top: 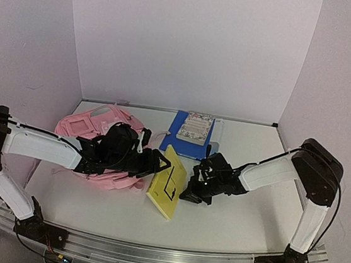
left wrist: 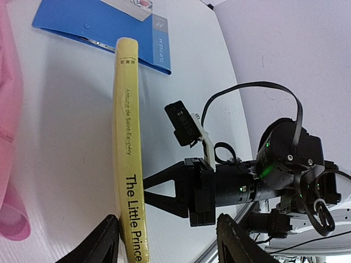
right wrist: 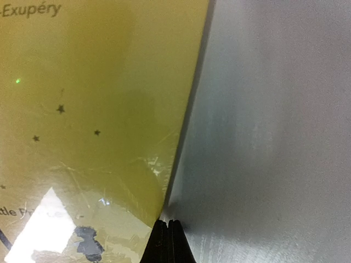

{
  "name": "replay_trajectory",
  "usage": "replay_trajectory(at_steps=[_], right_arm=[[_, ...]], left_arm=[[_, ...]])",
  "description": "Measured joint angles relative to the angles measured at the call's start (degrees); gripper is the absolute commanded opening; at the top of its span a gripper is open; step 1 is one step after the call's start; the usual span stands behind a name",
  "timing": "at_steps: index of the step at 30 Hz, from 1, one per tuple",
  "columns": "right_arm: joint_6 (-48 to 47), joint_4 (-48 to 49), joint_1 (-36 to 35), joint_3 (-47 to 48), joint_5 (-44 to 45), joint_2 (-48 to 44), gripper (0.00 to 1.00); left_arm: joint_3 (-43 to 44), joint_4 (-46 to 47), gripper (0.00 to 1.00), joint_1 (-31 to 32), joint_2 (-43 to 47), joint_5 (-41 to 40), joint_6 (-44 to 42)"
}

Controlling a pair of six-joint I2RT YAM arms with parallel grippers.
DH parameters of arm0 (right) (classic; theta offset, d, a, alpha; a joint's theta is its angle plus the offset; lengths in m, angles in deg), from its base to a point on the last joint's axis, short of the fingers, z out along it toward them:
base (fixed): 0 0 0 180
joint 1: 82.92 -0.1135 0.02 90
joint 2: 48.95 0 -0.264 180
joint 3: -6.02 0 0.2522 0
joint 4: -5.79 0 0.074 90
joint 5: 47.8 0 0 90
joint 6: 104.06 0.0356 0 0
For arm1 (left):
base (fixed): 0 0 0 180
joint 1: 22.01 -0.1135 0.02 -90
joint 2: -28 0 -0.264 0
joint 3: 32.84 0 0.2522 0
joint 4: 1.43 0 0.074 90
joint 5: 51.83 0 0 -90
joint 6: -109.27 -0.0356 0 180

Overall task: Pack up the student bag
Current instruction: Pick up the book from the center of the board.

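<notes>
The right pincer (right wrist: pixel 169 241) is shut with nothing between its jaws, its tips pressed against the cover of the thin yellow paperback book (left wrist: pixel 129 137) (spine lettering reads "The Little Prince") low down where it meets the white table (top: pixel 247 222). The book stands on its edge, tilted, at the table's middle. The left pincer (left wrist: pixel 169 241) is open astride the book's spine; one finger (left wrist: pixel 104 241) touches it and the other stands apart. The soft pink fabric backpack (top: pixel 81 127) lies at the left, under the left arm. A flat blue folder (top: pixel 178 132) lies farther back, with a floral-patterned book (top: pixel 198 128) on it.
</notes>
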Motion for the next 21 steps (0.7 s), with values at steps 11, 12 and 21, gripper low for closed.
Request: replay_trajectory(at_steps=[11, 12, 21], right_arm=[[2.2, 3.7, -2.6, 8.9, 0.4, 7.9, 0.0], [2.4, 4.0, -2.9, 9.5, 0.5, 8.5, 0.0], [3.5, 5.6, -3.7, 10.8, 0.9, 9.9, 0.0]], left_arm=[[-10.2, -8.5, 0.66, -1.5, 13.8, -6.5, 2.3], [-10.7, -9.9, 0.66, -1.9, 15.2, -7.1, 2.5], [-11.7, -22.3, 0.71, -7.0, 22.3, -8.3, 3.8]])
